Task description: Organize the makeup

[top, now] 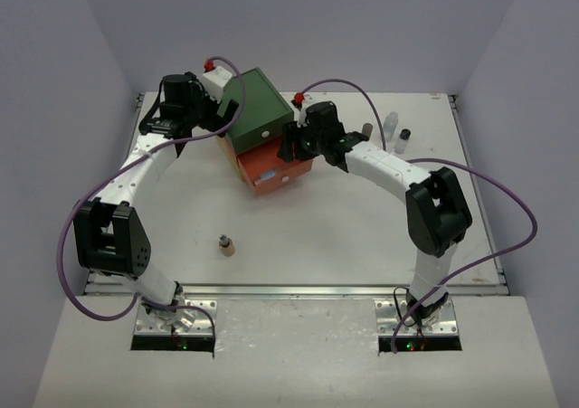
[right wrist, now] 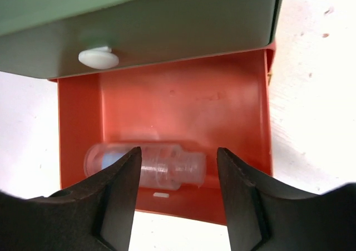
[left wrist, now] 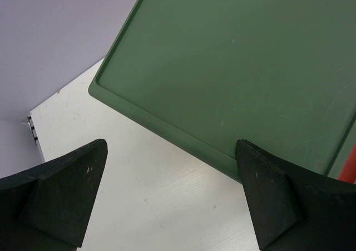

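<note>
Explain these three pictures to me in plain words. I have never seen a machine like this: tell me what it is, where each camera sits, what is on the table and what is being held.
This is a pair of robot arms bolted at the near edge of a white table. The overhead view looks down from behind them. The other two pictures come from cameras on each wrist, so the dark shapes at the bottom are the arm's own fingers.

The left gripper is open beside the green top of a drawer box. The right gripper is open above the pulled-out orange drawer, where a clear bottle lies on its side. Neither holds anything.

A small tan bottle stands alone near the front, and a few small bottles stand at the back right.
</note>
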Action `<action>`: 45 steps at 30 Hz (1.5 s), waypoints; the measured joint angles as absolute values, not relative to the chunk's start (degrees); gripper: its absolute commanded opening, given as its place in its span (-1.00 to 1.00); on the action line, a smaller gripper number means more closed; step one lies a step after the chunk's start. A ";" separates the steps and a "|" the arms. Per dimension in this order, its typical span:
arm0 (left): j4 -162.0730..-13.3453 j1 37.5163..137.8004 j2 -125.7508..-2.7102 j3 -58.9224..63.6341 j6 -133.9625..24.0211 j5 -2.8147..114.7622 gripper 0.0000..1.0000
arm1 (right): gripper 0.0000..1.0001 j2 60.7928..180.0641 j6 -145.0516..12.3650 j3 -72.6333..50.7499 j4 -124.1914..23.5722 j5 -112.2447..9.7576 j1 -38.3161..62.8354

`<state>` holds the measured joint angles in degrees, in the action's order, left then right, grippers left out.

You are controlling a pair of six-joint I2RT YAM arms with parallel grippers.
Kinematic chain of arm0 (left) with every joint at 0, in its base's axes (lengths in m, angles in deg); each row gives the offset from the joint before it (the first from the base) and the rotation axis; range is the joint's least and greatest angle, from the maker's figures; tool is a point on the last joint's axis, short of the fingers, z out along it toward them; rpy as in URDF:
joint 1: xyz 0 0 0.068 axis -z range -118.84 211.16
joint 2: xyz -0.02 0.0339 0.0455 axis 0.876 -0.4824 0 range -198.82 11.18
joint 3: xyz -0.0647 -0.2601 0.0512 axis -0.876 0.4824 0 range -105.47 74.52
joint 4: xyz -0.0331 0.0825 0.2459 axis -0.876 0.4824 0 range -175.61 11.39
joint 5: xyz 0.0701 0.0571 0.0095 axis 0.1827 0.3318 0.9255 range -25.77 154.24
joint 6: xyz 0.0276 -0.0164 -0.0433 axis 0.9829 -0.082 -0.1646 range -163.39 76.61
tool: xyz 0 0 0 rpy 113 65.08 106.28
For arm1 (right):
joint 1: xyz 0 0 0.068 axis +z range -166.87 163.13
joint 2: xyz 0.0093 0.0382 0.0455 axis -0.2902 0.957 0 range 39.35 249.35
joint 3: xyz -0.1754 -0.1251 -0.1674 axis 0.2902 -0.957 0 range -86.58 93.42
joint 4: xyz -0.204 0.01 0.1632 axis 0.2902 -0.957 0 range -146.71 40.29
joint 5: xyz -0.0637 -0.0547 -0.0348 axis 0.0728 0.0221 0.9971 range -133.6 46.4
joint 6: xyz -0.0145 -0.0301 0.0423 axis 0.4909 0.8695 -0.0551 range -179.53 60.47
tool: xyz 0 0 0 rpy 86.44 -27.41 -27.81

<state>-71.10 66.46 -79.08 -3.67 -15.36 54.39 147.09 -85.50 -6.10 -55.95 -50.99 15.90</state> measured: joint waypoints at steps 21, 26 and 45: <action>-71.23 66.46 -79.10 -3.67 -15.23 54.56 1.00 | 0.28 139.73 -76.52 -5.52 -64.35 -41.91 18.49; -71.26 66.46 -79.10 -3.67 -15.14 54.59 1.00 | 0.54 127.90 -78.91 -11.14 -64.75 -37.30 6.79; -72.51 66.46 -79.08 -3.00 -14.95 54.35 1.00 | 0.40 143.68 -79.47 3.21 -69.55 -18.26 -12.56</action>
<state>-72.51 66.46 -79.08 -3.00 -14.95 54.35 143.68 -79.47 3.21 -69.55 -18.26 -12.56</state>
